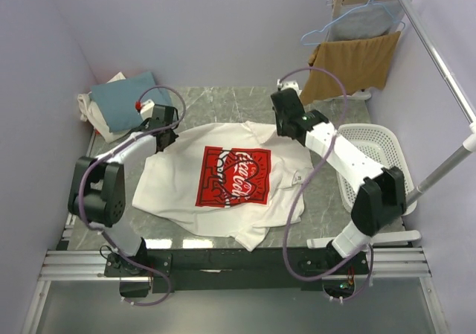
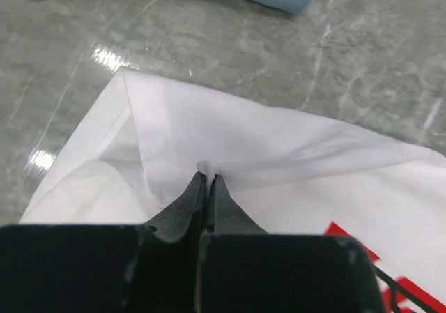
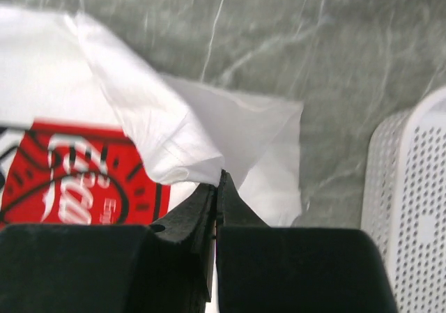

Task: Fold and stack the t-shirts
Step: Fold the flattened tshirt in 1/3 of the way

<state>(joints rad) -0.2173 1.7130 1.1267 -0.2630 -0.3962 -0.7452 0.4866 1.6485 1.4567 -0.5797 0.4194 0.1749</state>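
White shirt [image 1: 171, 181] is laid flat, slightly rumpled, at the centre of the grey marble table [image 1: 223, 103], with the red print [image 1: 233, 175] facing up. Left gripper [image 1: 166, 135] is positioned at the shirt's 10 o'clock corner; in the left wrist view its jaws are seen clenched on a small pinch of white cloth [image 2: 207, 180]. Right gripper [image 1: 287, 129] is positioned at the 2 o'clock corner; in the right wrist view its jaws are seen closed on a raised fold of the same shirt [image 3: 218, 182]. Teal shirt [image 1: 126, 100] is noted at 10 o'clock of the table, lying on an off-white shirt [image 1: 91, 114], well apart from the white shirt. White perforated basket [image 1: 372, 159] is noted at 3 o'clock.
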